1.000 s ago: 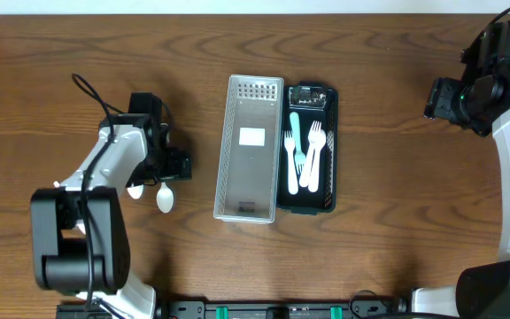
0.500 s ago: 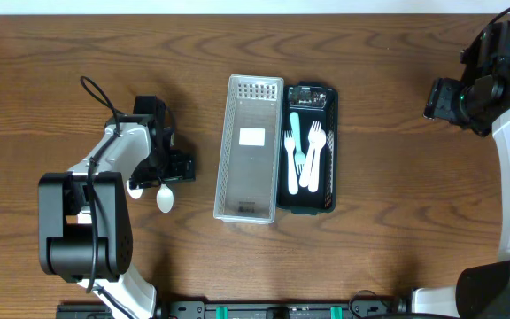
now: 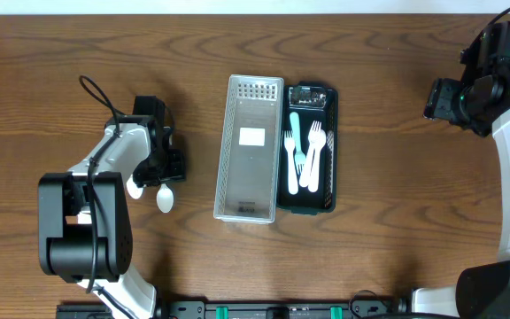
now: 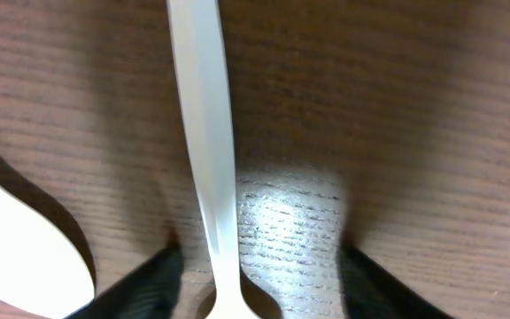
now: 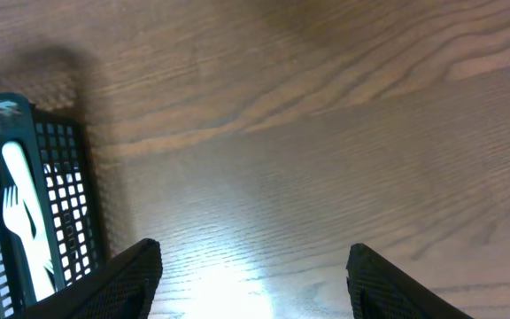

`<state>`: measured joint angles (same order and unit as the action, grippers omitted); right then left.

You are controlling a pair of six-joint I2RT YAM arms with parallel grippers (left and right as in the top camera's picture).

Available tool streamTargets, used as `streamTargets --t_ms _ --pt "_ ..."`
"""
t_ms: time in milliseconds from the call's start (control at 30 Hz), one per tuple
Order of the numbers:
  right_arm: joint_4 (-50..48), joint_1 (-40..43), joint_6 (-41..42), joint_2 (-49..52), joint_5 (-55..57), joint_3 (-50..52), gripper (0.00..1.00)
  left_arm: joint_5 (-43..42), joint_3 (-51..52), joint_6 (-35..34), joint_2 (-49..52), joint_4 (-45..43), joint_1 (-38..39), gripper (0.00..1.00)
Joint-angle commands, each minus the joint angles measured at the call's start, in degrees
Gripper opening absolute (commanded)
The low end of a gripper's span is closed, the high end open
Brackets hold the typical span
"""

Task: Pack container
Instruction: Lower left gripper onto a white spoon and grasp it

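White spoon point(image 3: 165, 200), handle hidden under the left gripper point(image 3: 163, 177)

Grey bin point(image 3: 249, 149) is sitting mid-counter point(image 3: 388, 239), and its inside is lying open from above. Black basket point(image 3: 329, 151) is pressing against the bin's right wall, so no gap is showing on that side. Beyond the basket, bare counter is running out to the right gripper point(image 3: 441, 99), which is hanging well apart from the bin with jaws spread. Left of the bin a strip of bare counter is giving passage. Past that strip, the left gripper point(image 3: 168, 165) and two white spoons point(image 3: 165, 198) are blocking the way, the gripper straddling one handle point(image 4: 204, 151) with jaws apart. Counter on the far and near sides of the bin is lying bare.
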<state>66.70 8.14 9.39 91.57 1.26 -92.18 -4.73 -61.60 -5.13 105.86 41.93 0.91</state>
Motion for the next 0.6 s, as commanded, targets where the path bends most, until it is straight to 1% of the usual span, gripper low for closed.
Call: streamTargets --t_ms 0,100,267,367,433,567 --pt "0.33 0.04 -0.9 0.17 0.02 0.28 0.7 -1.95 1.6 0.15 1.31 -0.11 0.02 0.46" --pt "0.39 0.04 -0.92 0.17 0.02 0.31 0.7 -1.95 1.62 0.13 1.31 -0.09 0.04 0.35" --pt "0.39 0.04 -0.92 0.17 0.02 0.39 0.7 -1.95 1.6 0.15 1.31 -0.09 0.04 0.26" --pt "0.39 0.04 -0.92 0.17 0.02 0.39 0.7 -1.95 1.6 0.15 1.31 -0.31 0.04 0.14" --pt "0.39 0.04 -0.92 0.17 0.02 0.39 0.7 -1.92 1.6 0.15 1.29 -0.48 0.04 0.09" --pt "0.35 0.04 -0.92 0.17 0.02 0.39 0.7 -1.92 1.6 0.15 1.27 -0.46 0.04 0.06"
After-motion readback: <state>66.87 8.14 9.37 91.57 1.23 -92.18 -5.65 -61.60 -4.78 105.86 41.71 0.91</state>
